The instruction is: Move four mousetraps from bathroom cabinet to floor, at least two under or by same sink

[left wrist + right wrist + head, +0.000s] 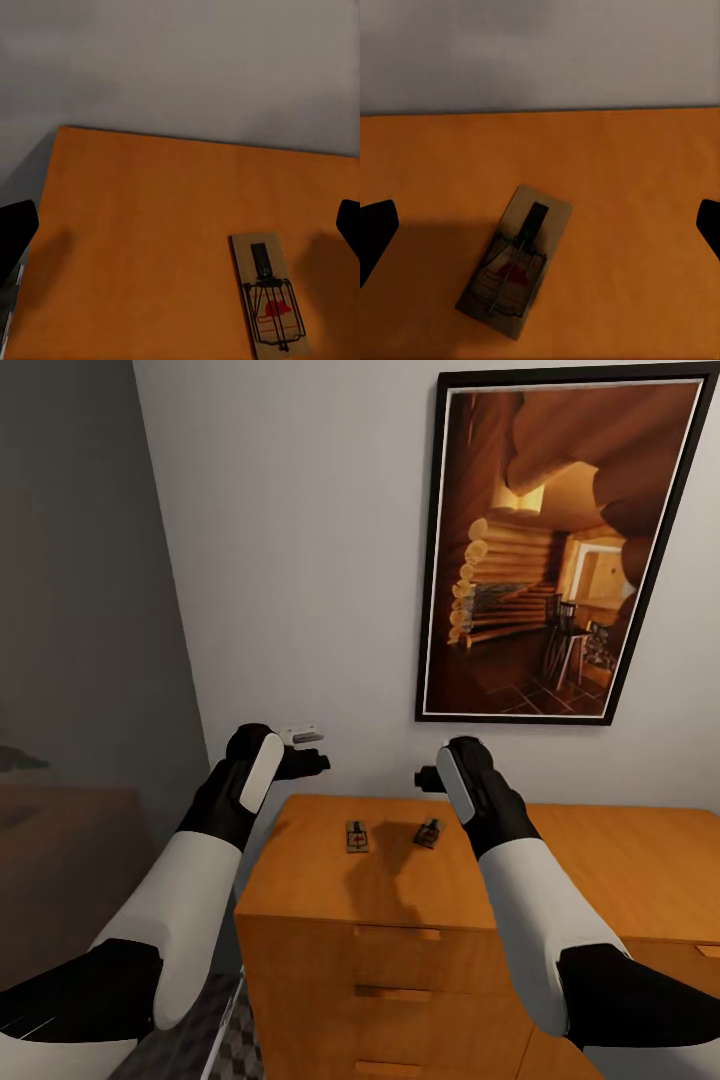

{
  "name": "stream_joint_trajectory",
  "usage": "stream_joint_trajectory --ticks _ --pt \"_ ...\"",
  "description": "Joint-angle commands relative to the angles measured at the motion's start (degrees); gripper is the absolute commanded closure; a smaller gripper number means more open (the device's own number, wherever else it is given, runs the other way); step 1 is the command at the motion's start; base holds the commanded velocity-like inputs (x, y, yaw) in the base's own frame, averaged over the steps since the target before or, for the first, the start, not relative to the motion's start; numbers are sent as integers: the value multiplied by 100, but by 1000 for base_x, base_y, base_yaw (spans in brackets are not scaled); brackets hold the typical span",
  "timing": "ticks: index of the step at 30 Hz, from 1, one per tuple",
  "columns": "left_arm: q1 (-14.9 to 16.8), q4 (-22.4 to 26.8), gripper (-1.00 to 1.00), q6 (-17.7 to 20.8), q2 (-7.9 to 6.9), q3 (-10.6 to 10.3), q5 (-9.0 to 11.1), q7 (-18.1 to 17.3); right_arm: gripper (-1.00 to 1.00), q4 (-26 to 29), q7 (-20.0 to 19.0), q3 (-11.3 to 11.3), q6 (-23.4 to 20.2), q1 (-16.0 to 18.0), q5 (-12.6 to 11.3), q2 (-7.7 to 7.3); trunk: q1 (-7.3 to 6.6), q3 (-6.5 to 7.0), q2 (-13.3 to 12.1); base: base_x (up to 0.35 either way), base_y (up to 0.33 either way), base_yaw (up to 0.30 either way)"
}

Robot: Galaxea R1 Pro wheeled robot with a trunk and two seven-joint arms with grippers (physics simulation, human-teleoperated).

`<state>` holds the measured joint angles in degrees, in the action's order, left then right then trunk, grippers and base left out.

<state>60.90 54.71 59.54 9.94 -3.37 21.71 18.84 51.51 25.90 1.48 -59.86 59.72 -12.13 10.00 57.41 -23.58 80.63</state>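
Step in hand: pick-up. Two small tan wooden mousetraps, one at 9 o'clock of the other, lie on your orange-brown wooden cabinet. Left pincer and right pincer hover, fingers apart, empty. Next: lower each onto its trap.

Even, soft indoor light, moderately bright. The arms cast blurred dark shadows on the cabinet top, toward its front edge. Wrist views look slightly soft; the wall dims to grey at left.
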Motion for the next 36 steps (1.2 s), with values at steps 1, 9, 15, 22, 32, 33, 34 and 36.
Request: stream_joint_trajectory --ticks 1,9,15,22,32,33,34,36 --pt "4 4 -100 14 -1 -7 60 59 -100 -31 55 4 -14 5 -56 0 0 -7 4 0 0 0" --pt "2 4 -100 14 1 -6 61 59 -100 -197 56 -19 -14 5 -60 0 0 -7 4 0 0 0" --pt "4 4 -100 14 5 -7 61 59 -100 -238 56 -29 -14 5 -61 0 0 -7 4 0 0 0" --pt "3 4 -100 14 6 -9 68 59 -100 -374 56 -32 -14 5 -62 0 0 -7 4 0 0 0" --pt "4 -19 -100 8 1 -7 70 59 -100 -1010 56 -21 -14 66 -138 0 0 -7 4 0 0 0" --pt "4 -21 -100 7 1 -7 70 59 -100 -1087 56 -20 -14 99 -162 0 0 -7 4 0 0 0" --pt "5 -23 -100 7 0 -6 70 59 -100 -1167 56 -21 -14 141 -189 0 0 -7 4 0 0 0" --pt "4 -26 -100 8 0 -6 70 59 -100 -1342 56 -22 -14 248 -253 0 0 -7 4 0 0 0"
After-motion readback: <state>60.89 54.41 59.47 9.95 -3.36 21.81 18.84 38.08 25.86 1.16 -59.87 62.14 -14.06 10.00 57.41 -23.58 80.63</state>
